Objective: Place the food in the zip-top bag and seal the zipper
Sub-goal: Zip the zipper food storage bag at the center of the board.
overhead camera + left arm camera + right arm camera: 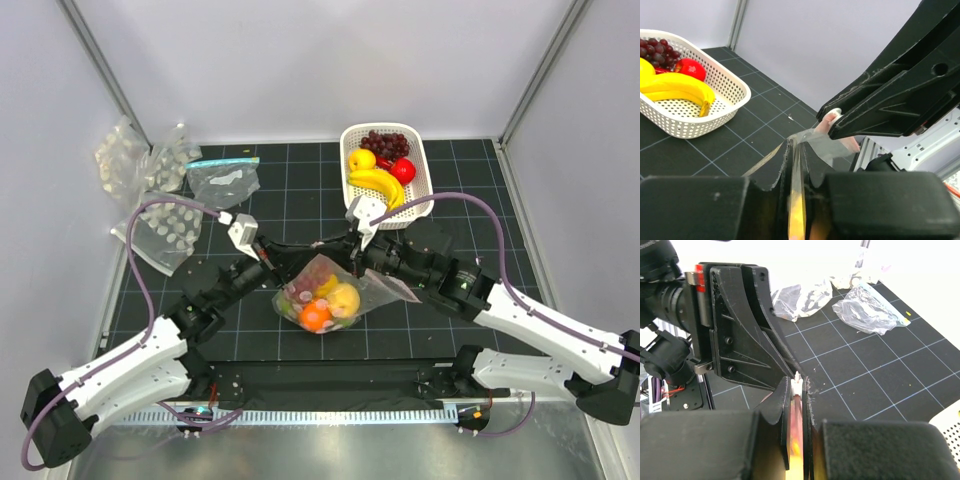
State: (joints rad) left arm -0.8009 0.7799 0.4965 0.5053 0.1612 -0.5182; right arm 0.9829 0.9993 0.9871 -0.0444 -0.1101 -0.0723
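Zip-top bag (325,295) of soft clear plastic printed with white dots hangs at the centre of the overhead view above the black gridded worktop (300,190), held between the two arms. Inside it show a round orange fruit (315,315), a yellow fruit (345,298) and some purplish pieces. The left tool (272,265) and the right tool (358,262) meet the bag close together near the middle of its top edge. In the left wrist view the left tool's jaws stand narrow, with the clear film pinched between them. In the right wrist view the right tool's jaws are likewise narrow, gripping the thin pinkish zipper (795,390) strip at the bag's mouth. A white perforated plastic basket (428,175) in the upper right holds yellow bananas (380,185), dark grapes (385,143) and a red fruit (403,170). Crumpled spare dotted bags (150,165) and a flat clear bag with a teal strip (225,180) lie at the upper left.
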